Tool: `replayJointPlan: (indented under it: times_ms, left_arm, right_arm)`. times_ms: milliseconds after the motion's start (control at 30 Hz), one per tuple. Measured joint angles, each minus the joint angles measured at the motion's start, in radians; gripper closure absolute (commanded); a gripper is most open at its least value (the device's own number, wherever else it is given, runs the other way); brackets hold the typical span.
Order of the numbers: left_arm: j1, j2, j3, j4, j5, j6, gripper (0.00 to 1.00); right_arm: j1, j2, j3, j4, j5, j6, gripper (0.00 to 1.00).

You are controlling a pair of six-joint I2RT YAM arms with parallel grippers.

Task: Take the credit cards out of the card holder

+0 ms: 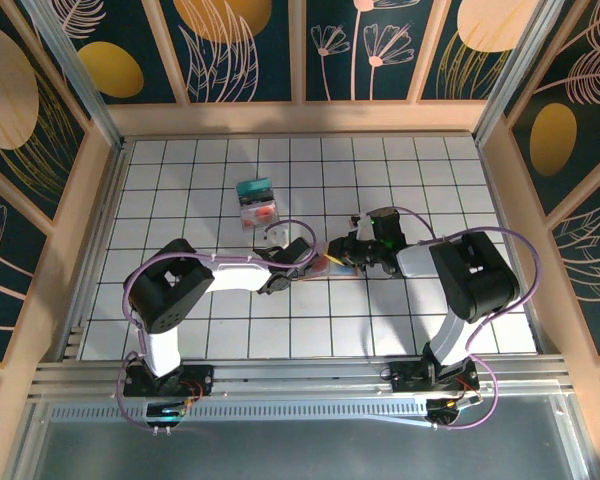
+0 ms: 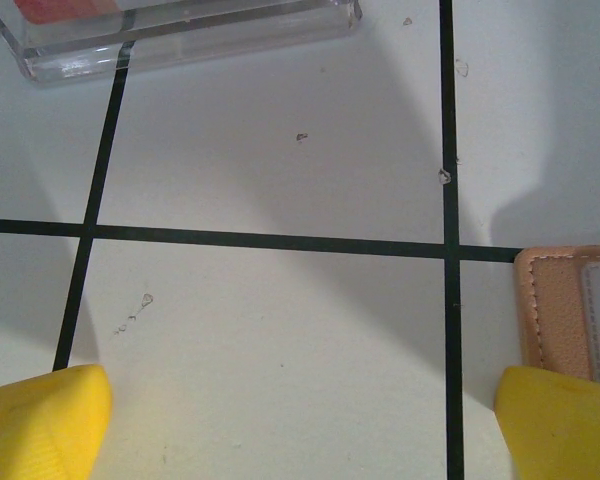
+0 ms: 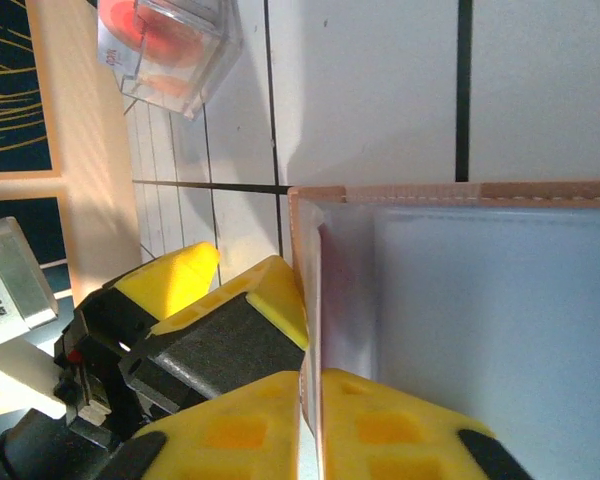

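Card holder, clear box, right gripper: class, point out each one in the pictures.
card holder (image 3: pixel 500 330), right wrist view, on its grey-blue inside.
clear box (image 1: pixel 256 205), top external view, on the box's middle.
right gripper (image 3: pixel 312 395), right wrist view, midway between its yellow fingertips.

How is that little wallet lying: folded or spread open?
Open: the card holder shows its grey-blue inside within a tan border.

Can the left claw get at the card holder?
Probably yes: the open left claw hangs at a corner of the card holder, nothing between them; the right claw pinches its edge.
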Motion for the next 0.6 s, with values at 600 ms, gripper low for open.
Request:
replayJointPlan:
  times_ms: [600]
  left_arm:
    - [-0.004,-0.008,-0.013,0.01,-0.007,-0.019,0.01]
  right_arm:
    - [-0.053,-0.132,0.0,-0.234,0.119,-0.119,1.0]
